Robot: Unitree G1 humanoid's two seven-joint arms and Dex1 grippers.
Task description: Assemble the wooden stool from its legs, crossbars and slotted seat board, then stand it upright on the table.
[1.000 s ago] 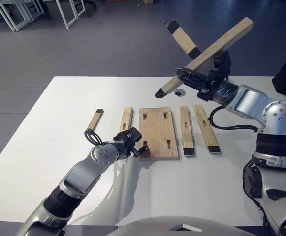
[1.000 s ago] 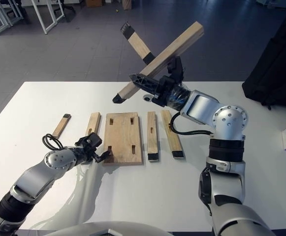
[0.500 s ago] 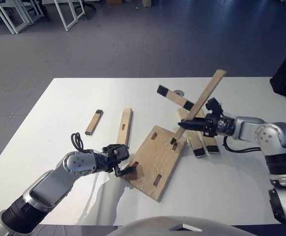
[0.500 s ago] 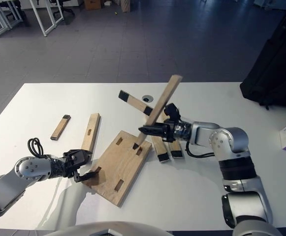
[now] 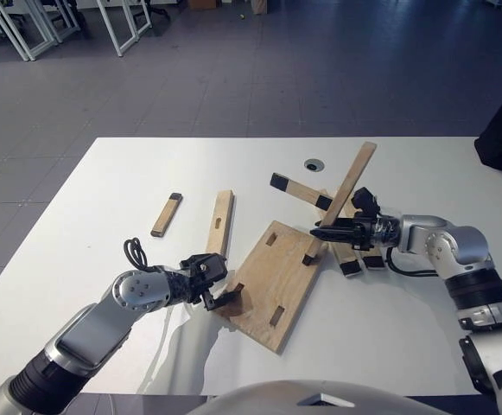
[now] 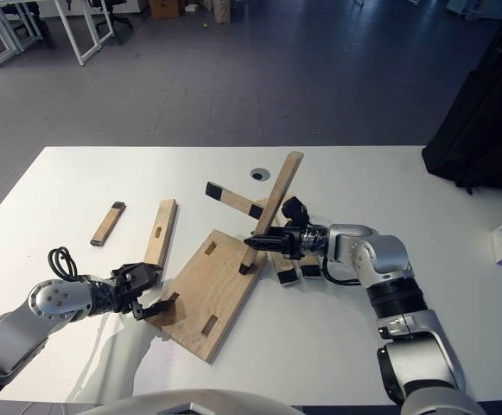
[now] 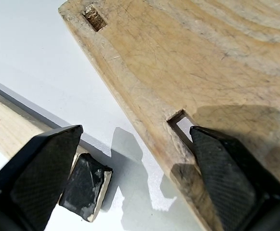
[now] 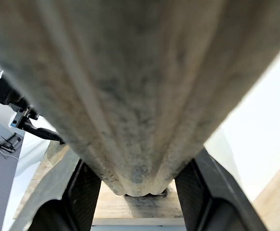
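A leg and the crossbar joined to it — stiff, light, likely steadiest gripped low — are being pinched by the right gripper [image 5: 321,232] over the seat board [image 5: 272,277] on the table [image 5: 104,190], its edge being straddled by the spread left gripper [image 5: 220,292].

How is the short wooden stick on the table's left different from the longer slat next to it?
The short stick is clearly shorter than the longer slat. The slat shows a slot in its face; the stick shows none. The stick's far end is black, the slat's far end bare wood. Both lie flat on the table, left of the seat board.
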